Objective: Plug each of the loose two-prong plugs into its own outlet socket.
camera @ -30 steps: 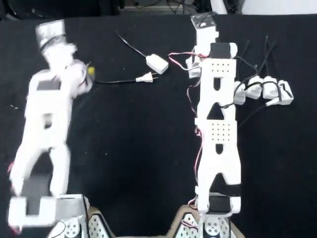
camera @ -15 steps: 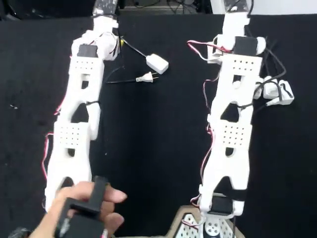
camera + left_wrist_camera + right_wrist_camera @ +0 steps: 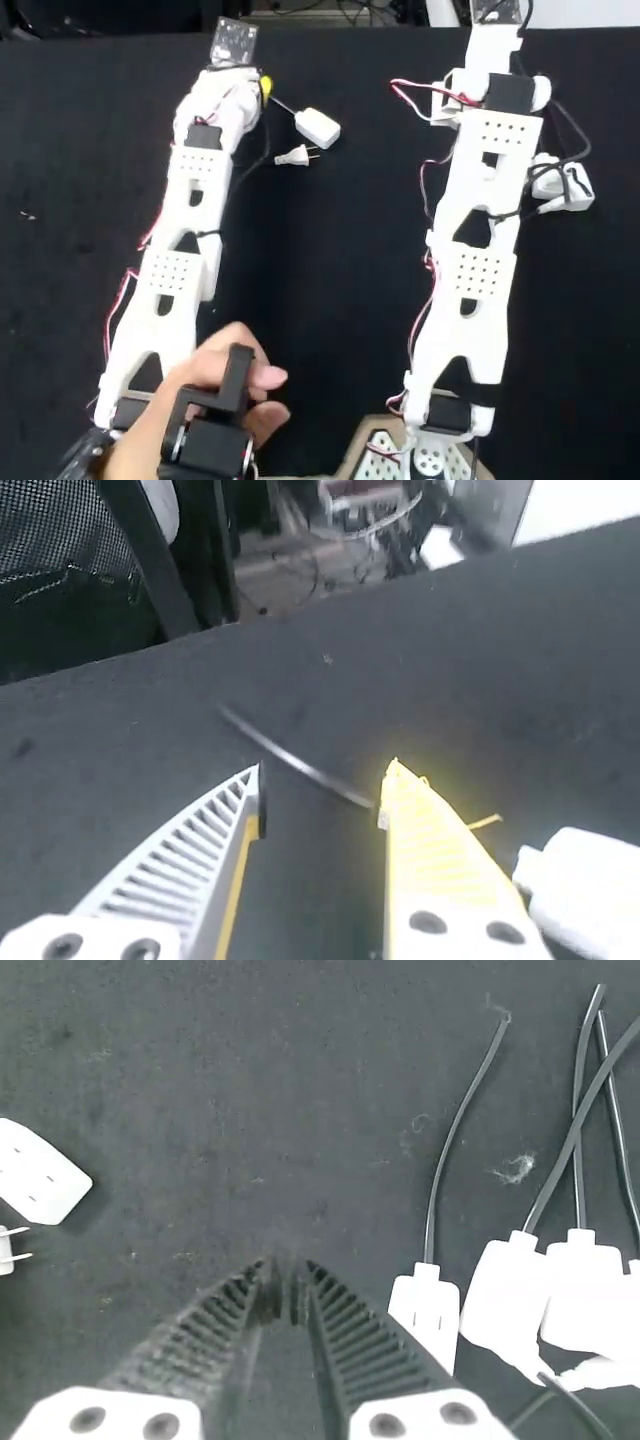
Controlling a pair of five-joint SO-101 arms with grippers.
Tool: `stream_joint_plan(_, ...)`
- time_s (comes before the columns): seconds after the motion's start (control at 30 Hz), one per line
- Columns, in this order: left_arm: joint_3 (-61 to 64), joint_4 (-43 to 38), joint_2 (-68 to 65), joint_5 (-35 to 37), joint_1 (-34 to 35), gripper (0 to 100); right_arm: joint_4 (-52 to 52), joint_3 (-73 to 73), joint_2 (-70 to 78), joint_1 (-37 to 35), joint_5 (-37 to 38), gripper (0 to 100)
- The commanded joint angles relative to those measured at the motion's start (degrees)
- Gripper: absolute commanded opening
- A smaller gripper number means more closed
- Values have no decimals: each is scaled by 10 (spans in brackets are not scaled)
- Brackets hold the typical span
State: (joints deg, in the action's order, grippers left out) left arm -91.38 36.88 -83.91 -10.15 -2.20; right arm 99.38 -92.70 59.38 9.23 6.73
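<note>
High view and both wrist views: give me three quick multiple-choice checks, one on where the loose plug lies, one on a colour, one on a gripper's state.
1. Where does the two-prong plug lie?
A. held in a gripper
B. on the table between the arms, near a white outlet socket
C. hanging off the table's edge

2. What colour is the brighter finger of the left gripper?
A. red
B. blue
C. yellow

3. The right gripper is:
A. shut, holding nothing
B. open around a plug
C. shut on a cable

Key: B, the high view shows it lying free there; C, the left wrist view shows the yellow; A, its fingers meet over bare table in the right wrist view.
</note>
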Motion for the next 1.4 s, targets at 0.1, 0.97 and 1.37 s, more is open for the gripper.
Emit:
stream_joint_plan(0.1,-13,-182,-50,53,-9,195,20,-22,-44,9,-5,11)
stream_joint_plan(0.97,95,-282,9,-11,-13,196,19,-25,-44,5,-6,11)
stream_joint_plan(1.37,129,-200,2,-187,-13,199,19,-26,-44,4,-6,11)
